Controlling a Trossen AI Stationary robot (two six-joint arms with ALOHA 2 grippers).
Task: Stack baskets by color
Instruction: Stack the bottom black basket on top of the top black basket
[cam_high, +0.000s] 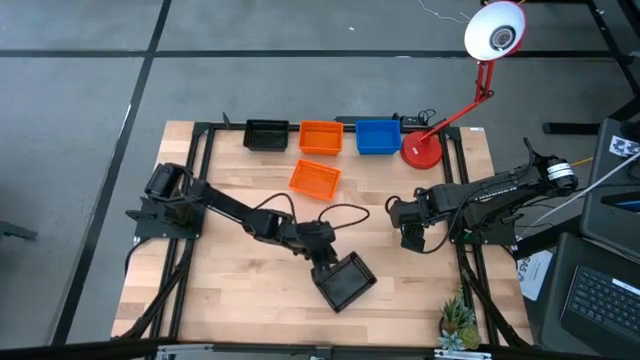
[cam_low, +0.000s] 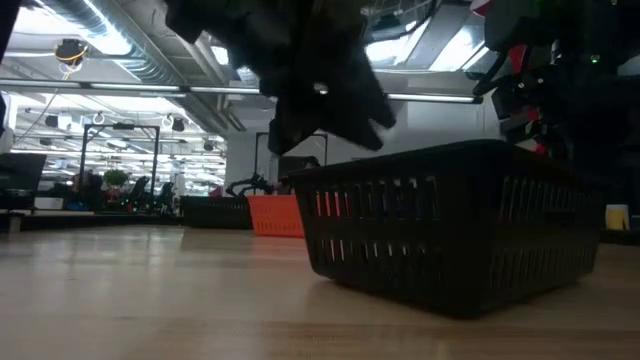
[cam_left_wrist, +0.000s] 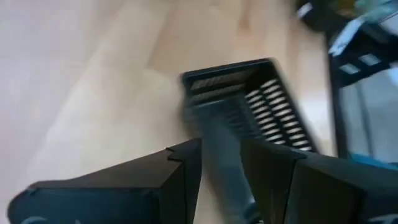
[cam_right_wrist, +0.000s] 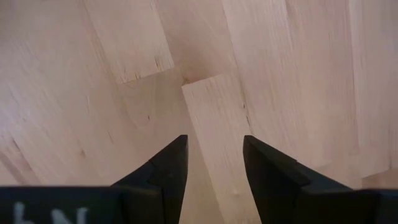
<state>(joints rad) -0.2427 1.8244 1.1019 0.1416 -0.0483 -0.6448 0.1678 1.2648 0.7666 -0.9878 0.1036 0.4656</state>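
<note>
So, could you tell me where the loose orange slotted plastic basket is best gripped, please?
Probably by one rim wall of the loose orange slotted plastic basket, coming straight down from above. It lies open side up and skewed on the wooden table, apart from the back row, so every wall is free for fingers to straddle.

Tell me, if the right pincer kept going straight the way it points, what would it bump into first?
Most likely the bare wooden table. The right pincer points down at plain boards, its fingers apart with nothing between them. No basket shows in its path, though how far above the wood it hangs is unclear.
</note>
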